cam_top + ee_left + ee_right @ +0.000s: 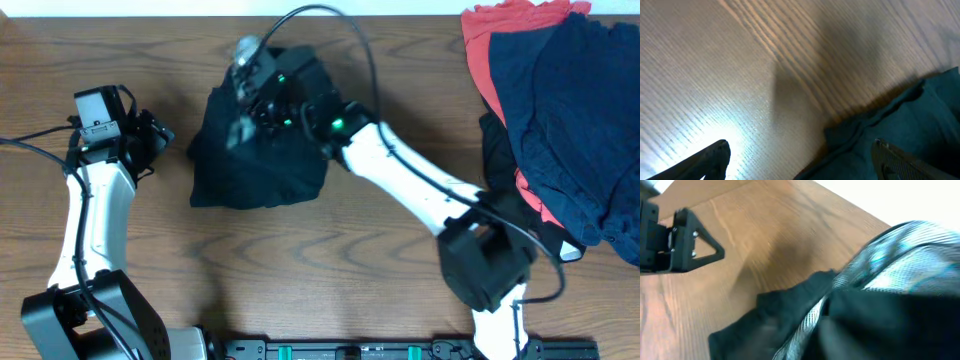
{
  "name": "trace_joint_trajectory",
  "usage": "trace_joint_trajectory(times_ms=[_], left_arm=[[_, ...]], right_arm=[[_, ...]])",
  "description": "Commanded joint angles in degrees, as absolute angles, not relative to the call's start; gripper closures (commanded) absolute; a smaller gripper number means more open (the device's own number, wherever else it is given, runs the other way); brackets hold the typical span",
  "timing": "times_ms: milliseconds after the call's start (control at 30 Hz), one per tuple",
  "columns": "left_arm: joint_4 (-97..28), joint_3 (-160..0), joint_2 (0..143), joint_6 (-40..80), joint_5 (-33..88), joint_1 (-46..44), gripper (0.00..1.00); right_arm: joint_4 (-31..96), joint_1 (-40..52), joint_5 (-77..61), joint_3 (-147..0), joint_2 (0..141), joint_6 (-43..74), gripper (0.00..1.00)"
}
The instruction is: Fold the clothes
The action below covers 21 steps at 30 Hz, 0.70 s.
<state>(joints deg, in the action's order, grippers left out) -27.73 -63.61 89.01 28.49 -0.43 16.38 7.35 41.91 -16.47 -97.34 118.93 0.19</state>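
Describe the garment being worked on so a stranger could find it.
On the wooden table, look at the middle, left of the heaped clothes. The black shorts lie alone there, crumpled; unlike the navy and red heap, they show pale mesh lining.

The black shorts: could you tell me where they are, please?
In the overhead view the black shorts lie bunched at the upper middle of the table, under the right tool, right of the left tool.

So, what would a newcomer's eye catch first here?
The crumpled black shorts lie in the centre, with the right arm reaching over them and their pale mesh lining showing. A pile of navy and coral-red garments fills the far right corner. The left pincer stands open beside the shorts.
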Motion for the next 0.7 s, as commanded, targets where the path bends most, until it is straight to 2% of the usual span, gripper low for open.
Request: trace_joint_trajectory(times_ms=[0,233,467,667], left_arm=[[-28.27,-63.35,88.73,27.86,-0.95,16.95,0.09],[-28.29,-63.35,88.73,27.70,-0.93,19.44,0.08],[-29.56,-63.35,88.73,26.96,-0.89,20.99,0.08],[-29.54,-63.35,88.73,24.21,-0.05,20.78,0.02]], right_arm=[[6.33,44.51,-16.47,-98.45,120.84,0.84,0.01],[7.25,43.35,-14.94,-98.48,119.26,3.09,0.01],[16.56,36.75,-16.36,-98.50,117.19,6.81,0.01],[28.01,33.69,-20.43,-98.50,117.32,-1.26,0.01]])
